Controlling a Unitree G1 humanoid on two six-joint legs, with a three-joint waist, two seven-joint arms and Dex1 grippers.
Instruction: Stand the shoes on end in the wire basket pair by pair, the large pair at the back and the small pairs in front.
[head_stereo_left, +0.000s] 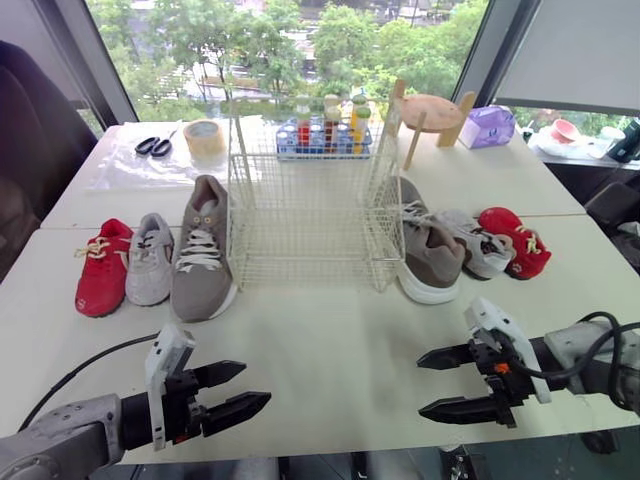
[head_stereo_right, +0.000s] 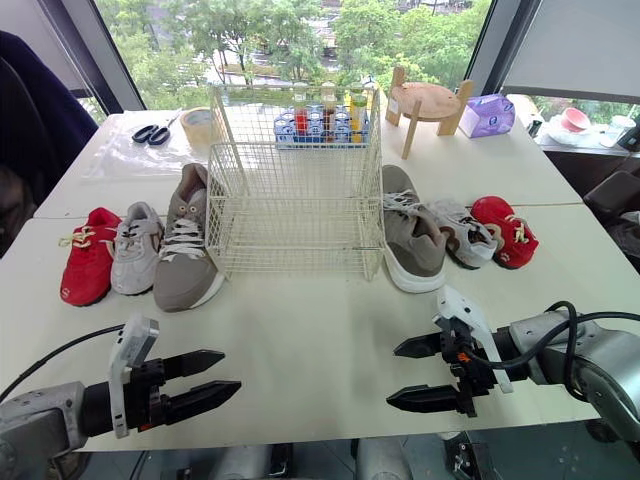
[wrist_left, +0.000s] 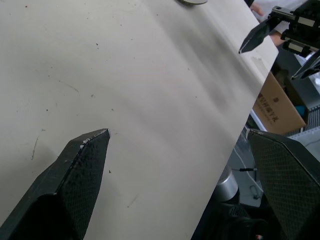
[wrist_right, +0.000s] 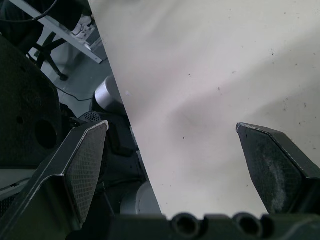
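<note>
Wire basket (head_stereo_left: 305, 235) stands empty on the tabletop (head_stereo_left: 330, 340), the left taupe shoe (head_stereo_left: 202, 255) and right taupe shoe (head_stereo_left: 428, 250) lying flat just beside its side walls. Left gripper (head_stereo_left: 255, 384) and right gripper (head_stereo_left: 421, 383) hover near the front edge, fingers apart and empty. Nothing is loaded yet, so I judge the large pair comes first: reach for a taupe shoe and stand it at the back.
</note>
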